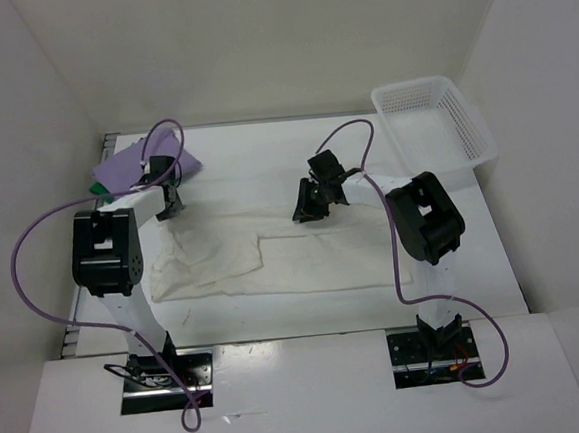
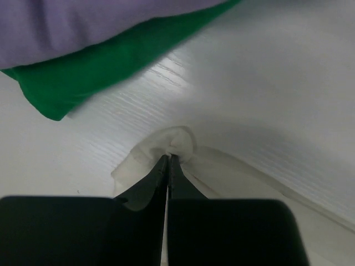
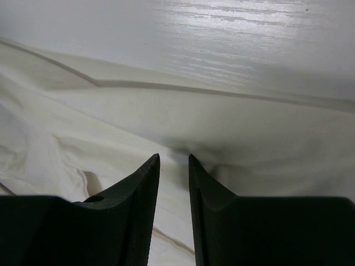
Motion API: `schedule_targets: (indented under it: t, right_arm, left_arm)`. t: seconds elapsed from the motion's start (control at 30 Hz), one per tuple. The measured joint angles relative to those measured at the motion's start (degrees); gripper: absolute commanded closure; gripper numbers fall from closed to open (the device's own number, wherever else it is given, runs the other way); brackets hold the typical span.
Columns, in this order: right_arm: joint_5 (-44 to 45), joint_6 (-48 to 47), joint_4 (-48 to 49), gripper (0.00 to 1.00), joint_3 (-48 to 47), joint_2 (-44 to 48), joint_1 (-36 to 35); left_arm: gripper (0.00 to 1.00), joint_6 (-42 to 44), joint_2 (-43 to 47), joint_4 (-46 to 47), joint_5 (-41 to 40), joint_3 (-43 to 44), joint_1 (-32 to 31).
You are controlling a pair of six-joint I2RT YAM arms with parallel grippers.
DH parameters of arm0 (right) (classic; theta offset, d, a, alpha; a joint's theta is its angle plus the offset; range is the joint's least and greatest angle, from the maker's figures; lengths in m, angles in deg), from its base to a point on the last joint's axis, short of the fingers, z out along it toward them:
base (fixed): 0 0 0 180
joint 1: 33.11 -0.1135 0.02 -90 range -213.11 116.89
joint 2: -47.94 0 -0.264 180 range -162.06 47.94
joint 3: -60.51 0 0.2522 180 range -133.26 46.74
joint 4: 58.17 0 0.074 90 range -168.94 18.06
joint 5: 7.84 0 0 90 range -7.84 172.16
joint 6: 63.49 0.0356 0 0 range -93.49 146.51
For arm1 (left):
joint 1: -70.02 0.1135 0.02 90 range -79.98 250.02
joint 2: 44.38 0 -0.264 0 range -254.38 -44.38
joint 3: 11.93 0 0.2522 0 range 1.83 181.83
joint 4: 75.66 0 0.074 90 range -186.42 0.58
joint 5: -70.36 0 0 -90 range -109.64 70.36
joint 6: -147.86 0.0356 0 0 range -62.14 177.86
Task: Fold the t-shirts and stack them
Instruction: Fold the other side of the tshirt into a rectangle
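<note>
- left gripper (image 2: 168,159) clamped on cream shirt (image 2: 180,141) edge
- right gripper (image 3: 173,160) jaws slightly apart, over cream shirt
- purple shirt (image 1: 145,160) on green shirt (image 1: 99,187), far left corner of table (image 1: 264,148)

Cream shirt (image 1: 303,261) covers the middle worktop (image 1: 256,169); beyond it, open surface runs between purple shirt (image 1: 135,163) and basket (image 1: 466,125).

From above and behind, one camera overlooks the whole tabletop (image 1: 251,169). Both wrist cameras peer closely at the cream shirt (image 1: 313,265), which the overhead view shares.
</note>
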Motion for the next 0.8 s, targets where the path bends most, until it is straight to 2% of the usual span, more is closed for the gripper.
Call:
schedule_targets:
  t: [0.17, 0.43, 0.47, 0.5, 0.53, 0.63, 0.8]
  right_arm:
    - [-0.2, 1.2, 1.6, 0.69, 0.7, -0.1, 0.3]
    - [-2.1, 3.1, 3.8, 0.7, 2.6, 0.2, 1.8]
    - [-2.1, 3.2, 4.0, 0.7, 2.9, 0.4, 1.9]
    - [-2.0, 3.2, 4.0, 0.7, 3.1, 0.6, 2.1]
    - [-1.9, 3.3, 4.1, 0.7, 3.3, 0.8, 2.3]
    - [-1.4, 3.2, 4.0, 0.7, 3.7, 1.2, 2.5]
    - [-0.4, 3.2, 3.7, 0.69, 4.0, 1.8, 2.6]
  left_arm:
    - [1.0, -2.8, 1.7, 0.6, 8.0, -0.9, 4.8]
    - [0.73, -6.6, 2.6, 2.5, 16.2, -1.8, 10.2]
    - [0.69, -7.0, 2.6, 2.8, 16.5, -1.9, 10.8]
    - [0.6, -7.4, 2.6, 3.1, 16.7, -1.9, 11.5]
    - [0.57, -7.6, 2.6, 3.3, 17.0, -2.1, 12.1]
    - [0.54, -8.9, 2.7, 4.9, 18.6, -3.6, 13.6]
    - [0.66, -9.4, 5.5, 5.1, 20.2, -6.1, 13.8]
